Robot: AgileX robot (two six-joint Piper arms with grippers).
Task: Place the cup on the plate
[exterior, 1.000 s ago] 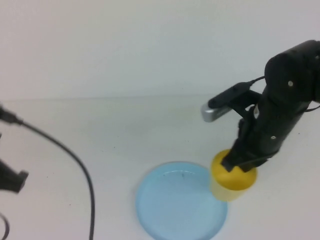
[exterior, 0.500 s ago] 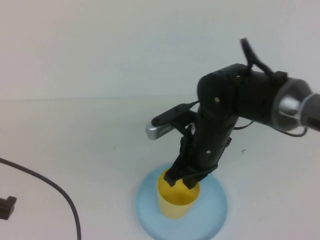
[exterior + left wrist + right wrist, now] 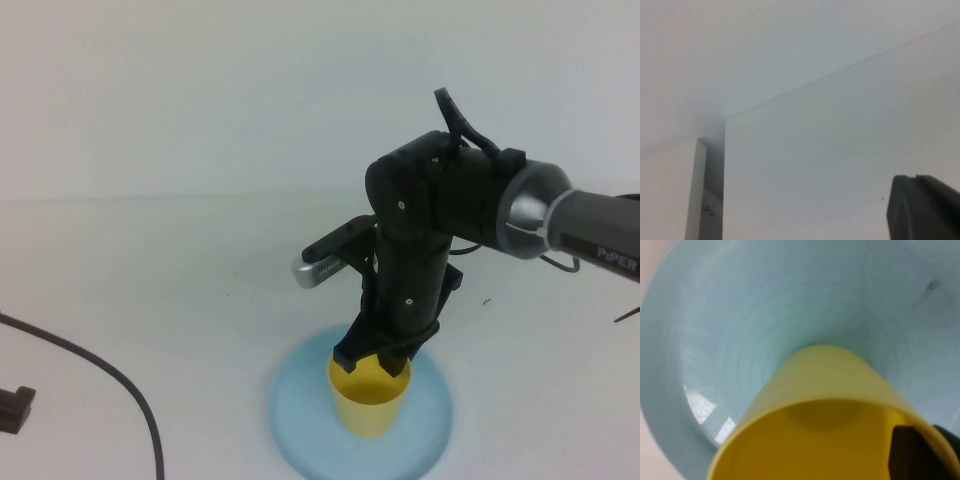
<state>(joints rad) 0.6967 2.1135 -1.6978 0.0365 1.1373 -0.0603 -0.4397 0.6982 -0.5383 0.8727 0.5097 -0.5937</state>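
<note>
Well, the yellow cup [image 3: 372, 400] now stands upright near the middle of the light blue plate [image 3: 300, 425], low in the centre of the high view, and the right gripper [image 3: 382, 362] is clamped on the cup's far rim, one finger inside the mouth and one outside. The danger, as I judge it, is in the letting go — if the arm lifts or swings before the fingers part, the light cup may tip or be dragged off toward the plate's edge. The cup looks plain, smooth and slightly tapered, narrower than the plate, empty inside; in the right wrist view its base sits on the pale blue surface [image 3: 765, 315]. The left gripper [image 3: 925, 207] is pressed together with nothing in it, parked at the lower left, well apart from the plate, near a black cable [image 3: 110, 375].
</note>
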